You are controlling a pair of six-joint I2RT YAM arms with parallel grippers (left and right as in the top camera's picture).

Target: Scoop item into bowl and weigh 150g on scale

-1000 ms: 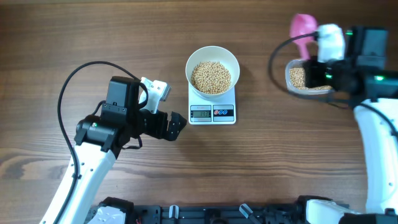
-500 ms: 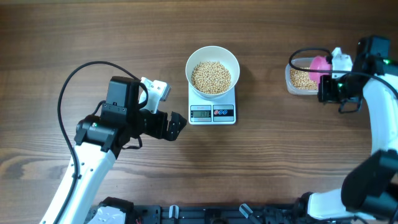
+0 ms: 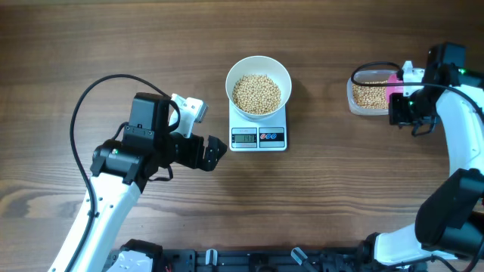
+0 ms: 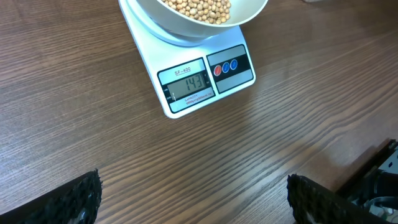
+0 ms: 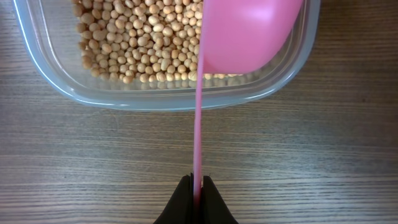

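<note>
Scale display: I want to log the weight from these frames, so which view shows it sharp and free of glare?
Left wrist view: the display is sharp and evenly lit, no glare, digits reading 143. Overhead view: it is too small to read. Right wrist view: it is out of frame; only the pink scoop and the container show, both in focus.

The wooden table bears the scale and, well apart, a clear container.
</note>
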